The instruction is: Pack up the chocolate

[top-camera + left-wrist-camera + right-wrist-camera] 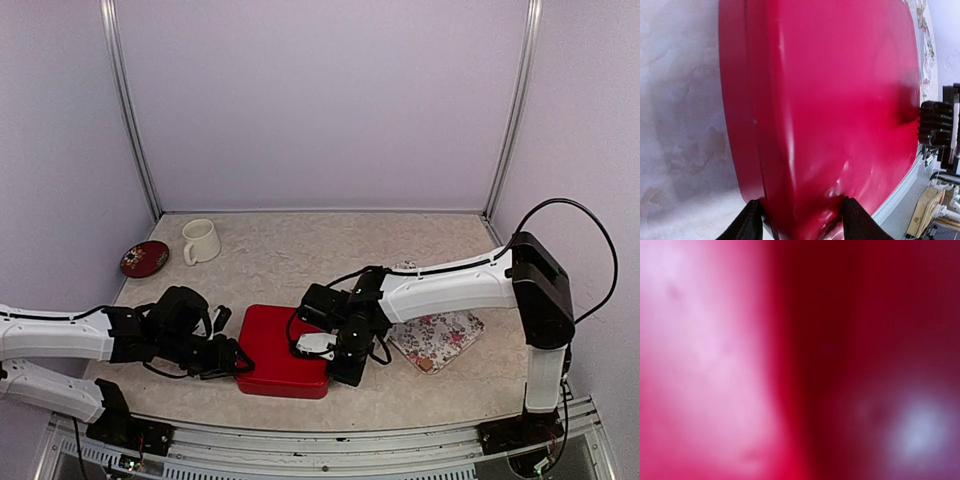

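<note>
The red box (280,350) lies shut, lid on, near the table's front middle; it fills the left wrist view (840,100). A small brown piece, perhaps chocolate, shows on the floral tray's front edge. My left gripper (238,362) is at the box's left edge, and its two black fingers (751,222) are closing on that edge, one at the lid's top and one at the table side. My right gripper (318,350) points down at the box's right edge, pressed against it and shut. Its wrist view is only a red blur, and nothing between its fingers can be made out.
A floral tray (440,338) lies right of the box under the right arm. A white mug (200,240) stands at the back left, with a small dark red dish (144,258) beside it. Metal frame posts rise at both back corners.
</note>
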`<state>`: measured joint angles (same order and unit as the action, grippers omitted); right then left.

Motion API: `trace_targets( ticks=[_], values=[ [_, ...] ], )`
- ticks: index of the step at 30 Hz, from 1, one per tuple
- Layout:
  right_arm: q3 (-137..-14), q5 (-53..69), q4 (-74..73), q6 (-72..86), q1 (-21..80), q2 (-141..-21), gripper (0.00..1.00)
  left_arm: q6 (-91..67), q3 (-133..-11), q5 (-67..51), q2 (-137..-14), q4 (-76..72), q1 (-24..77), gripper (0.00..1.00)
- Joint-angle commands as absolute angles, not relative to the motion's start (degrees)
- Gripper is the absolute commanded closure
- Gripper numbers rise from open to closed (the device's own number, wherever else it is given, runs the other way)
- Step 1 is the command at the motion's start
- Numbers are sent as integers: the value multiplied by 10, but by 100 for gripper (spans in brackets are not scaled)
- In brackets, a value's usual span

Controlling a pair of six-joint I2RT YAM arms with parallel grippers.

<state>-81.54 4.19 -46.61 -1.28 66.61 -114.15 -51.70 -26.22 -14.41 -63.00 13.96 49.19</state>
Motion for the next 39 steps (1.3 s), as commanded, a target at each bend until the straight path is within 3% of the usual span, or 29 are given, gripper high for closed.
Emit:
trace_targets(
  ticks=[1, 13, 14, 18, 20, 27, 39],
  values=[
    [-882, 88, -351, -36, 694, -1181, 97, -534, -256, -249, -640, 30, 509, 56],
    [-935, 61, -368, -61, 709, -1213, 97, -550, -242, -264, -663, -17, 510, 76],
    [-932, 60, -365, -56, 708, -1209, 96, -540, -249, -256, -657, 0, 507, 74],
    [-889, 60, -344, -26, 687, -1166, 86, -499, -284, -207, -640, 83, 489, 50],
    [-853, 74, -331, -6, 666, -1135, 79, -483, -289, -200, -634, 99, 476, 45],
    [-688, 149, -258, 52, 603, -1014, 51, -455, -292, -193, -617, 101, 455, 38],
    [-545, 342, -91, 206, 534, -929, 31, -458, -274, -205, -624, 65, 435, 32]
  ],
)
